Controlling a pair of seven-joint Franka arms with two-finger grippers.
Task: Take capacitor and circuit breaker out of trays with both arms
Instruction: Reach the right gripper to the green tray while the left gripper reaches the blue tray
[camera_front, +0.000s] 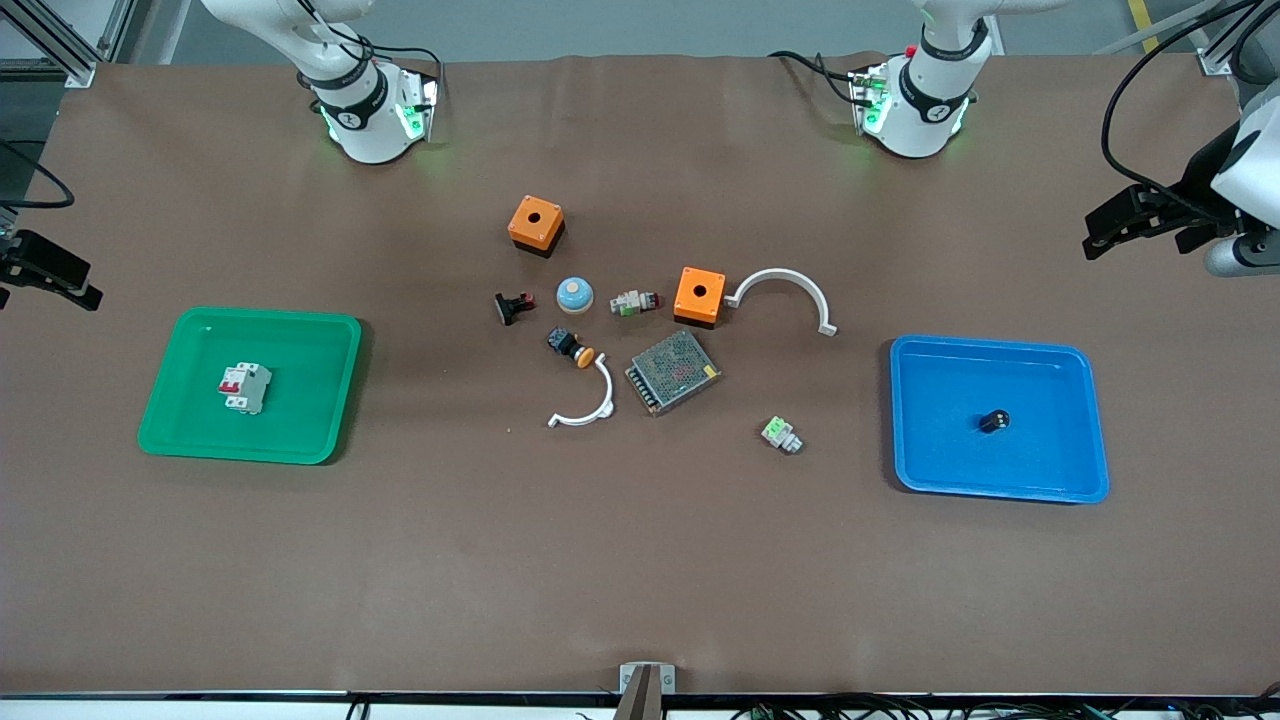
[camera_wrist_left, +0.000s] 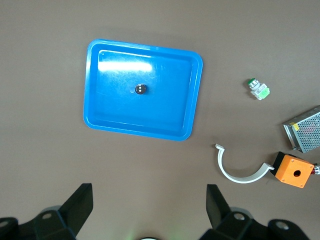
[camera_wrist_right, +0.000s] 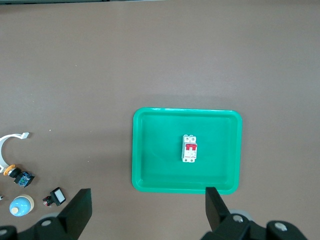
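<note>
Green shallow plastic tray (camera_front: 190, 425) with raised rim, at the right arm's end of the table; inside it, near the middle, the circuit breaker (camera_front: 246, 387), a small white rectangular block with red switch levers, lying flat and clear of the rim. Blue shallow plastic tray (camera_front: 920, 470) of like form at the left arm's end of the table, well apart from the green tray; inside, the capacitor (camera_front: 993, 421), a tiny dark cylinder, apart from every wall.

Between the trays: metal mesh power-supply box (camera_front: 673, 372), two orange boxes (camera_front: 699, 295), white curved plastic clips (camera_front: 785, 290), small green-and-white connector (camera_front: 781, 434).

Left gripper (camera_wrist_left: 150, 205): raised high above the table beside the blue tray, fingers spread wide, nothing held. Right gripper (camera_wrist_right: 148, 205): raised high beside the green tray, fingers likewise wide apart, nothing held. Neither task part yet lifted.

Likely hazards:
- Capacitor tiny and round; prone to roll or skid away from closing fingertips if approached off-centre.
- Fingertips striking the blue tray's floor during a low descent, shifting the tray.
- Circuit breaker gripped across its wider face may slip or tilt.
- Raised rims liable to catch a part drawn out too low.
</note>
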